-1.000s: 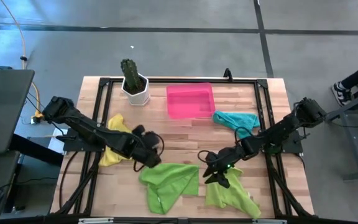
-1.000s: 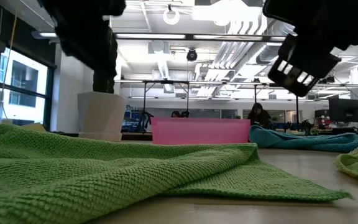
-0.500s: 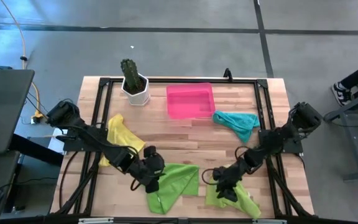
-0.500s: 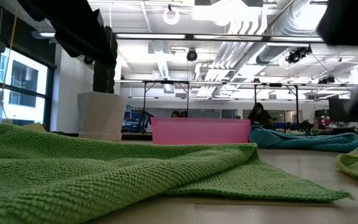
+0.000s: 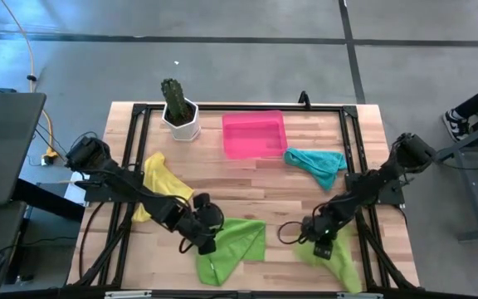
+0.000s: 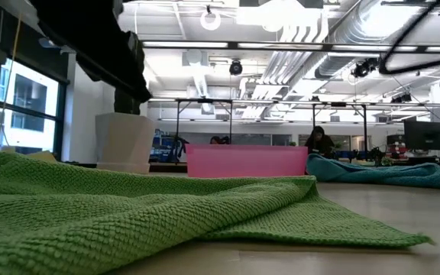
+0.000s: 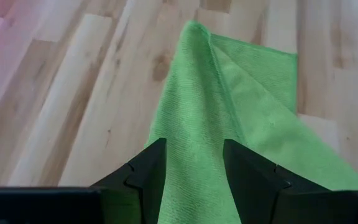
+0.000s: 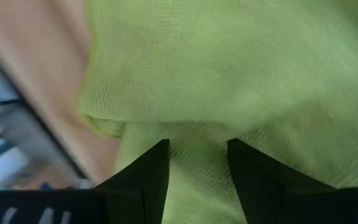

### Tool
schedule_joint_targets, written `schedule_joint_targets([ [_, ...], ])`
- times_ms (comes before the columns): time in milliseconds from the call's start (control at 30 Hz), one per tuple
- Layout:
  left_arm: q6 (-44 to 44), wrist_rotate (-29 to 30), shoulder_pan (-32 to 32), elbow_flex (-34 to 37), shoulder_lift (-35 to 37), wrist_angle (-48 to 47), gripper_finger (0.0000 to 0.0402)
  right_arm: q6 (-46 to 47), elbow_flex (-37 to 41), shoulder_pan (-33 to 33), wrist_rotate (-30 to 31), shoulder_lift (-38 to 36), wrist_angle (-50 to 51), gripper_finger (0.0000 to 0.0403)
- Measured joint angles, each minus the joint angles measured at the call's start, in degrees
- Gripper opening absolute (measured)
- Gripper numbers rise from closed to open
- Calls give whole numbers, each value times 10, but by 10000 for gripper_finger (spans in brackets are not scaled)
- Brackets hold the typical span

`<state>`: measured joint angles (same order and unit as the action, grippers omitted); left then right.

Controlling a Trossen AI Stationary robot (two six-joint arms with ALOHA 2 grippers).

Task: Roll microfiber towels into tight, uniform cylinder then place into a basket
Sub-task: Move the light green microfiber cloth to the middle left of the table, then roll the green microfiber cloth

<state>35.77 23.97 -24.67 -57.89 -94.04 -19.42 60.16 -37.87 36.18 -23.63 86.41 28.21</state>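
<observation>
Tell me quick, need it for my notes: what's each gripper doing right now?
Left gripper: open, fingers above the green towel.
Right gripper: open, over the lime towel; a grip cannot be told.

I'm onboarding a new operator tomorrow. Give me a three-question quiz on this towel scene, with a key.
1. True or false: a rolled towel already lies in the pink basket.
2. Which towel lies nearest the basket? A) yellow towel B) teal towel C) the green towel at the left claw
3. Fill in: the right claw is over a ____ green towel near the table's front edge.

Key: 1 false, the basket holds no towel; 2 B; 3 lime.
</observation>
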Motion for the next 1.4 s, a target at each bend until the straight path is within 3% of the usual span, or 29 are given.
schedule_joint_targets([
  [167, -20, 11, 17, 0, 0, 0, 149, 0, 0, -2, 24, -24, 132, 157],
  [367, -45, 6, 43, 0, 0, 0, 149, -1, 0, -4, 85, -51, 216, 157],
  [533, -45, -55, 64, 0, 0, 0, 149, -3, -54, -13, 100, -62, 307, 157],
  [633, -45, -108, 64, 0, 0, 0, 149, -20, -107, -15, 180, -62, 319, 157],
  [800, -11, -173, 47, 0, 0, 0, 149, -85, -160, -15, 384, -62, 217, 157],
  [900, 22, -186, 29, 0, 0, 4, 149, -137, -160, -21, 451, -62, 144, 157],
  [1133, 31, -186, -3, -2, -10, 91, 149, -182, -121, -51, 462, -48, 0, 157],
  [1400, 36, -177, -6, -1, -90, 147, 149, -300, -111, -58, 450, 46, -238, 157],
])
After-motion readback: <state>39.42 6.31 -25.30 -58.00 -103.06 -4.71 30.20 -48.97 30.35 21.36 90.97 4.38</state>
